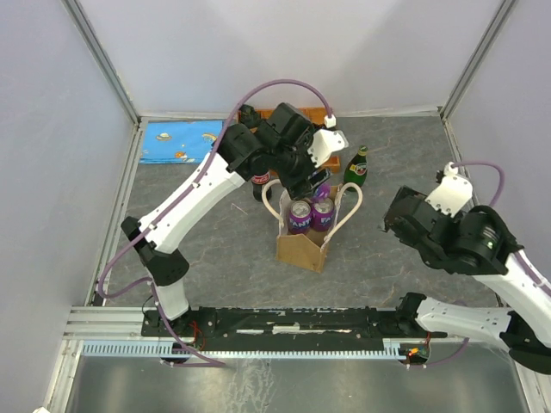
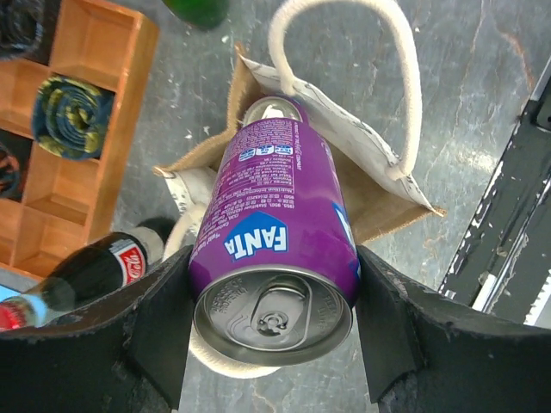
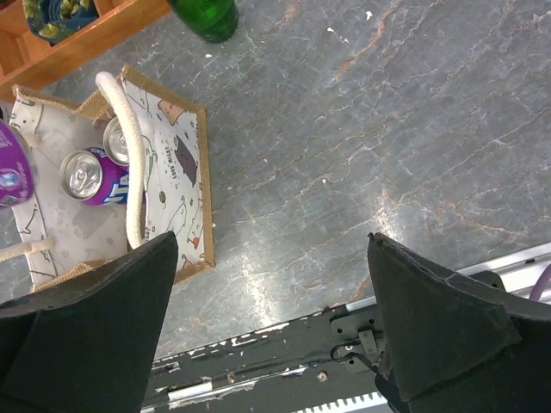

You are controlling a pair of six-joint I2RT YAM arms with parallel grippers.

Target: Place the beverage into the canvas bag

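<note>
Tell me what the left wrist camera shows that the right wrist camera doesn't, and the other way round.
Only the left wrist view: the left gripper shut on a purple Fanta can, held over the canvas bag, plus a cola bottle. Only the right wrist view: the right gripper, open and empty, and two cans standing inside the bag. Both: the bag, the green bottle, the wooden tray and the grey table.

Green bottle, cola bottle beside wooden tray w/ rolled cloths; blue mat.
</note>
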